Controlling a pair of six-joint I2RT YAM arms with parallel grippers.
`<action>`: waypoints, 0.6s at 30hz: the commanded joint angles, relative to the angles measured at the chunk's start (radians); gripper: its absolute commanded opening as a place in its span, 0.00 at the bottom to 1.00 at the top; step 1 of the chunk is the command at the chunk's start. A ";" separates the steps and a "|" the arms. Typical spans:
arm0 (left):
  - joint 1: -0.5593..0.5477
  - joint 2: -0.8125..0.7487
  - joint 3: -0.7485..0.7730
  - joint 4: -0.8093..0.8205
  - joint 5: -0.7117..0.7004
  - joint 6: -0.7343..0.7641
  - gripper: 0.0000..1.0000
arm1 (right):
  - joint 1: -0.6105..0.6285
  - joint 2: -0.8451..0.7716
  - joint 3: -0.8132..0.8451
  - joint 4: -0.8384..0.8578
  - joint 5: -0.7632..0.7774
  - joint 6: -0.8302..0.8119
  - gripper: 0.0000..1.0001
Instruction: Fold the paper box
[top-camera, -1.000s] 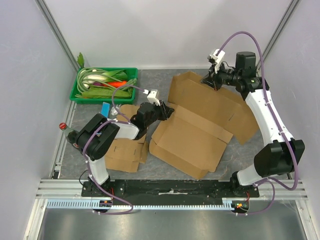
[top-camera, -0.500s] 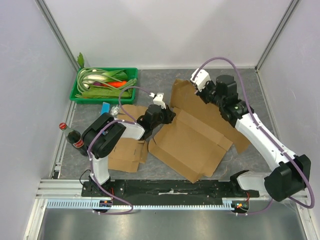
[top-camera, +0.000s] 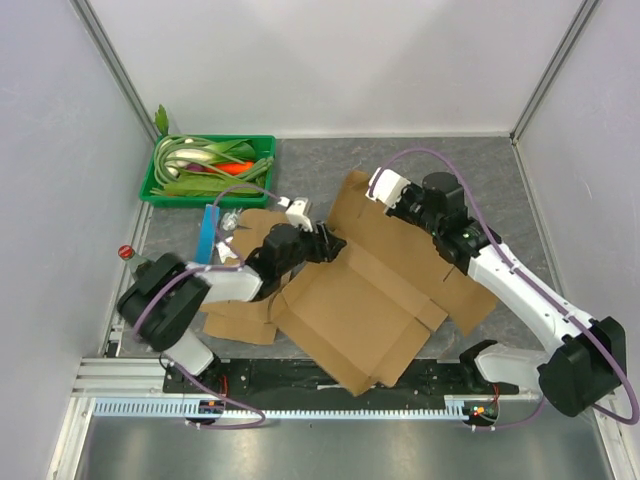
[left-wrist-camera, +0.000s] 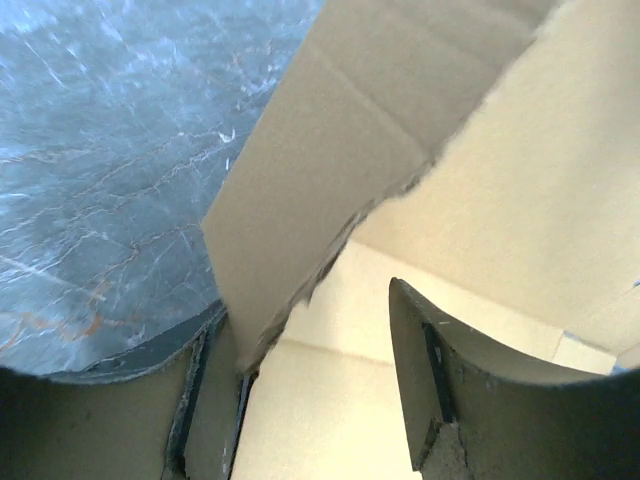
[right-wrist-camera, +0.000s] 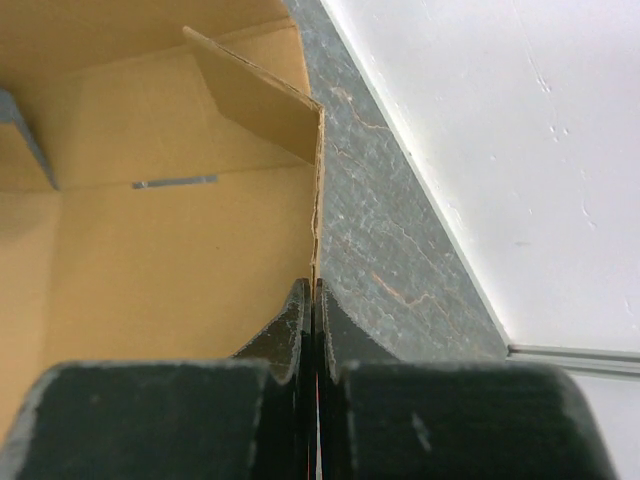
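Brown cardboard box blank (top-camera: 360, 300) is pinched edgewise by right gripper (right-wrist-camera: 313, 290); left gripper (left-wrist-camera: 305, 320), spread wide, should be clamped first.

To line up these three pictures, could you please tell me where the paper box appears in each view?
Top external: paper box lies open in the centre, towards the near edge.
Left wrist: its flap fills the upper right.
Right wrist: its inside fills the left half.
Shared landmark: the grey marbled table beside the box.
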 joint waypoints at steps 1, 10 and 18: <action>0.008 -0.229 -0.079 0.019 -0.050 0.059 0.61 | 0.004 0.019 0.001 -0.033 0.031 -0.118 0.00; 0.019 -0.398 -0.008 -0.193 -0.133 0.077 0.70 | -0.056 0.087 0.134 -0.104 -0.013 -0.158 0.00; 0.054 -0.378 0.020 -0.096 -0.011 0.073 0.60 | -0.130 0.127 0.234 -0.175 -0.108 -0.200 0.00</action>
